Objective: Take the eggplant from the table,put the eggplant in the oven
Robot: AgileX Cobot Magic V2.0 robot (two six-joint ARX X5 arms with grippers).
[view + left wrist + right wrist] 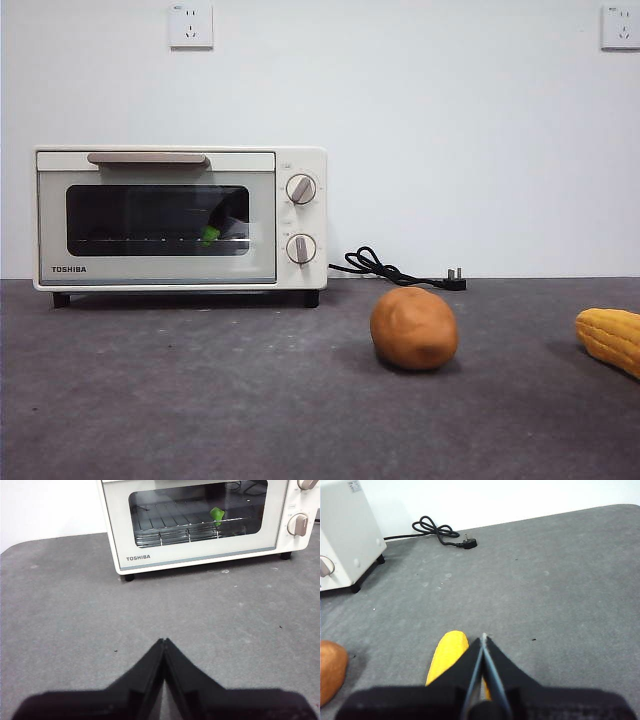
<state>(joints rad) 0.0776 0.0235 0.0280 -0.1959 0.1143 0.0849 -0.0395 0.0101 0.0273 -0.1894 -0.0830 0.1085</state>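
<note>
The eggplant [222, 224] lay inside the oven [180, 218], on its rack behind the shut door, green stem toward the glass; its long axis seemingly ran back into the oven. Both grippers [164, 642] [483, 637] were clenched on nothing, above the table [200, 390]. Little could go wrong unless an arm bumped the oven.

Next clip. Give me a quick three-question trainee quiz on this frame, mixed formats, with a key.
1. True or false: the oven door is shut.
2. Where is the eggplant? A) on the table beside the potato B) on the rack inside the oven C) in the left gripper
3. Fill in: the right gripper hangs over the yellow ____.

Key: 1 true; 2 B, its green stem shows through the glass; 3 corn. Both grippers' jaws are shut and empty.
</note>
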